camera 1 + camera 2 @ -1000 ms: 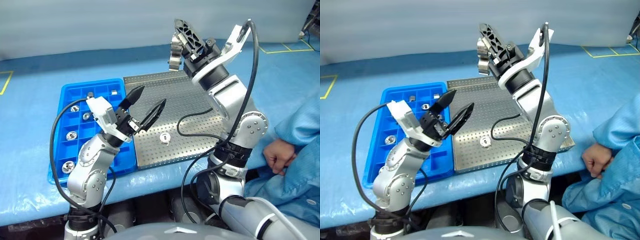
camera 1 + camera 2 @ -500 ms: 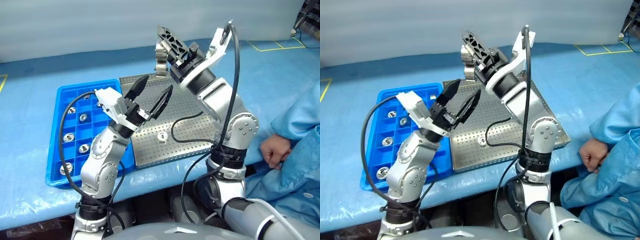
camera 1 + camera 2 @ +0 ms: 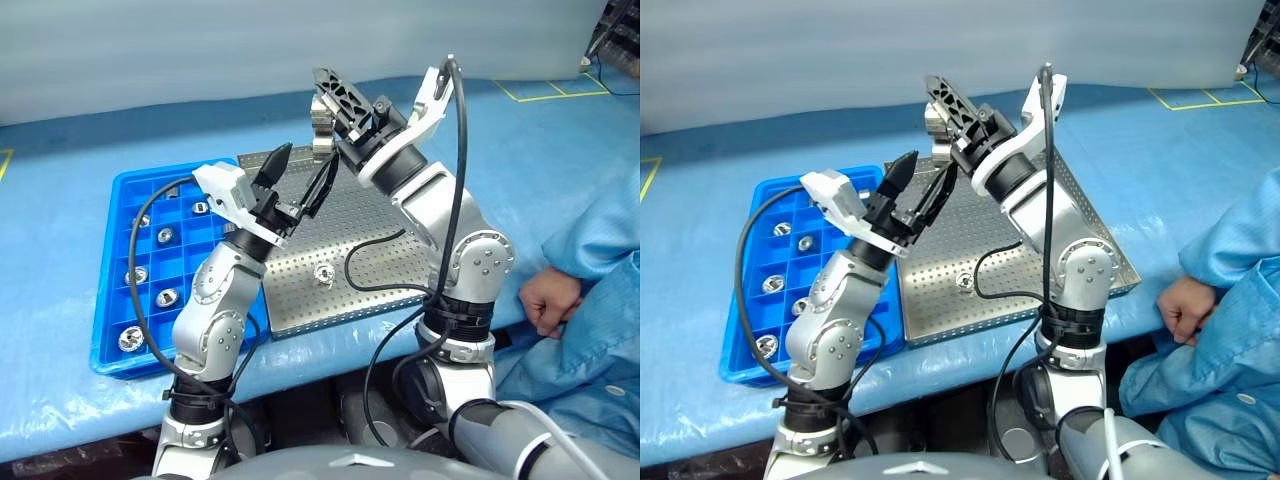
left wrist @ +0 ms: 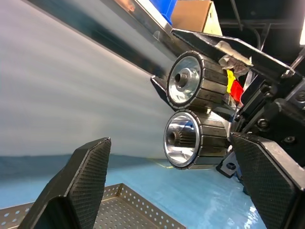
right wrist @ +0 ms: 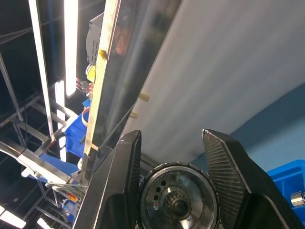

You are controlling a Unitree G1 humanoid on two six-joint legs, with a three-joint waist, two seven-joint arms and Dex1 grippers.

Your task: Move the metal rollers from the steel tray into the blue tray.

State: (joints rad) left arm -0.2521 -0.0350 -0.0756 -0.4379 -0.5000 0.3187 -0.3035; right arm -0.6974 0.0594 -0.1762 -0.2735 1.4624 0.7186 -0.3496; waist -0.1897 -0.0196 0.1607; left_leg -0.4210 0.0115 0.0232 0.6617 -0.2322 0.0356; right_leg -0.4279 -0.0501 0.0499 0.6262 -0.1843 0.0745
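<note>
My right gripper (image 3: 324, 108) is raised above the far edge of the steel tray (image 3: 400, 225) and is shut on two metal rollers (image 4: 187, 112) stacked one on the other. One of them shows between its fingers (image 5: 125, 168) in the right wrist view. My left gripper (image 3: 308, 158) is open just below and beside the held rollers, with its fingers (image 4: 78, 183) on either side of them and apart from them. A single roller (image 3: 324, 273) lies on the steel tray. The blue tray (image 3: 108, 355) to its left holds several rollers in its compartments.
A person in a blue sleeve rests a hand (image 3: 545, 303) on the table's front edge at the right. The table is covered in blue sheeting, with yellow tape lines (image 3: 545, 97) at the far right.
My left gripper has risen and swung right until its open fingers flank the held rollers. The right gripper has come slightly down and left, still gripping them. The camera view has also shifted.
</note>
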